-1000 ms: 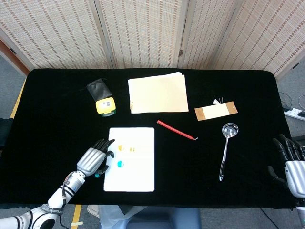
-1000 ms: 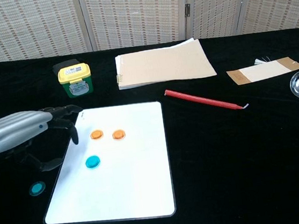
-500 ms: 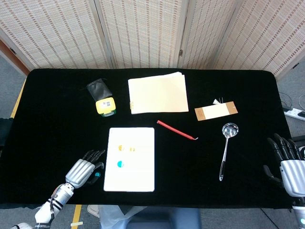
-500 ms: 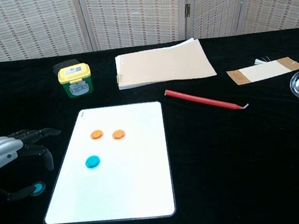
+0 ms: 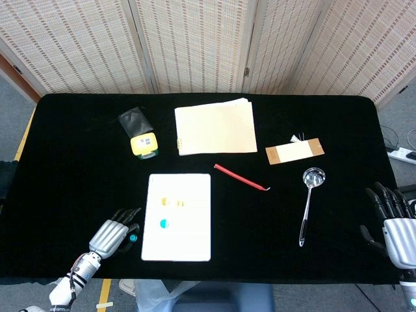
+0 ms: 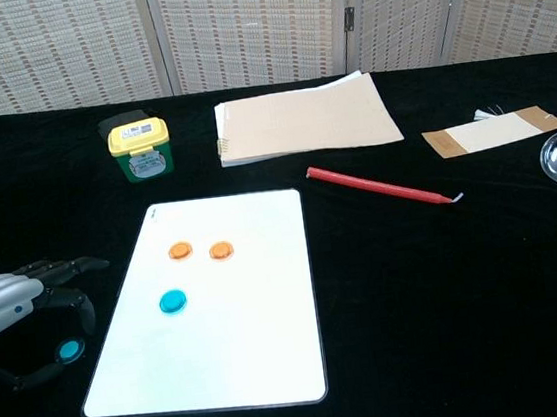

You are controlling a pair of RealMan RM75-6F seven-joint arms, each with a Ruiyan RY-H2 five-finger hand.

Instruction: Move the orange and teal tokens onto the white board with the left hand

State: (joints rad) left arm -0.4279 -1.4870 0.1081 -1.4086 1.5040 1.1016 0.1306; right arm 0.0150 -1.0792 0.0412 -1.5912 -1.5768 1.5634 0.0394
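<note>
The white board (image 5: 177,218) (image 6: 239,304) lies flat near the table's front. On it sit two orange tokens (image 6: 180,250) (image 6: 222,250) and a teal token (image 6: 172,301) (image 5: 164,224). A second teal token (image 6: 69,350) (image 5: 132,238) lies on the black cloth just left of the board. My left hand (image 6: 8,310) (image 5: 112,235) hovers low over that token, its curled fingers and thumb on either side of it with a gap showing. My right hand (image 5: 393,224) stays at the table's right edge, fingers spread, holding nothing.
A yellow-topped box (image 6: 140,149) with a black pouch (image 5: 134,119) stands behind the board. A cream notebook (image 6: 298,118), a red stick (image 6: 382,186), a tan card (image 6: 494,132) and a metal ladle (image 5: 308,203) lie to the back and right.
My left hand has drawn back from the board's left edge toward the front left and come down around the loose teal token. The token has not moved. The right hand barely shifted.
</note>
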